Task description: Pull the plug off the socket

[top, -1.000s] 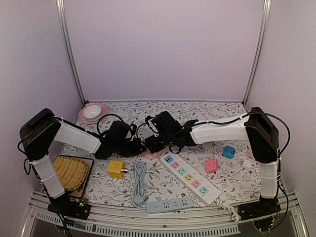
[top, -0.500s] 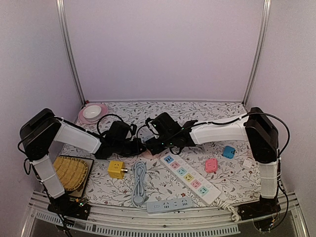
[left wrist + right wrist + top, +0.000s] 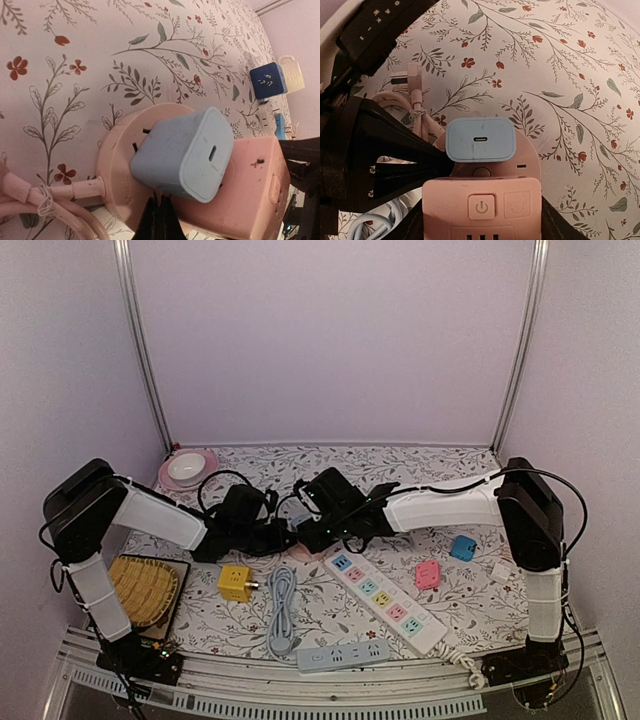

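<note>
Standing by the table, I see the pale blue plug [image 3: 182, 155] sitting in the round face of the pink socket [image 3: 112, 162], directly ahead of the left gripper [image 3: 157, 222]. Its two fingers [image 3: 151, 230] are pressed together into one thin tip at the socket's rim, just under the plug, and they hold nothing that I can see. The right gripper [image 3: 481, 227] is clamped on the square body of the socket, one finger on each side, with the plug just beyond its fingertips. I judge the plug to be light, hard and smooth, a small plastic block with rounded corners, so it may slip. The best hold seems to be across its two broad flat sides, close to the socket face, with a pull straight away from that face, because stiff pins will bind if the plug is tilted. The socket looks light too, so it needs the right gripper to keep it down. The left wrist view shows the plug's side and how it stands out of the round face. The right wrist view shows instead its end with the small port [image 3: 480, 139], the power button [image 3: 481, 206] and the bundled cord [image 3: 415, 117] to the left of its fingers. The top view shows part of the plug between the two grippers.
</note>
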### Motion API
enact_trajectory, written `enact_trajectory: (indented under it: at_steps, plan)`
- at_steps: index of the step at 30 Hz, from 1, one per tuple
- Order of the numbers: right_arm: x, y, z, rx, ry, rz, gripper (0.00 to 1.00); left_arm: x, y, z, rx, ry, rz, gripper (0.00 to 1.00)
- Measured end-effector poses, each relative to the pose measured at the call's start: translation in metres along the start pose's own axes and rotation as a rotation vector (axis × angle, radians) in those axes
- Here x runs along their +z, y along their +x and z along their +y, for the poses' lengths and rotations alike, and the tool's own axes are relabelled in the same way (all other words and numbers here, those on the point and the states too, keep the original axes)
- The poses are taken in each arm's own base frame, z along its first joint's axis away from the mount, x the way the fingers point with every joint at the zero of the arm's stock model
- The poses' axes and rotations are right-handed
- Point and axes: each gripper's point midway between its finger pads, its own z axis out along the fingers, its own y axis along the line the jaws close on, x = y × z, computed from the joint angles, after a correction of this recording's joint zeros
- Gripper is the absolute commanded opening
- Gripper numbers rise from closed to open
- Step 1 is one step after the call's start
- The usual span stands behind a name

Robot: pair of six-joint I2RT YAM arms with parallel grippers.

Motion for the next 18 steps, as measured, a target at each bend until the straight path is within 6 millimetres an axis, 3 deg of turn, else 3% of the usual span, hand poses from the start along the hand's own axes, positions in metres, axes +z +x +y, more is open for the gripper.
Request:
enact_trajectory:
  at_steps: [9, 18]
  plan:
    - [-0.002, 0.001, 0.002, -0.026, 0.034, -0.004, 0.25, 0.005, -0.002, -0.001, 0.002, 0.008, -0.011, 0.00]
    - [-0.001, -0.001, -0.017, 0.075, -0.052, 0.025, 0.24, 0.010, -0.003, -0.004, 0.007, 0.025, -0.024, 0.00]
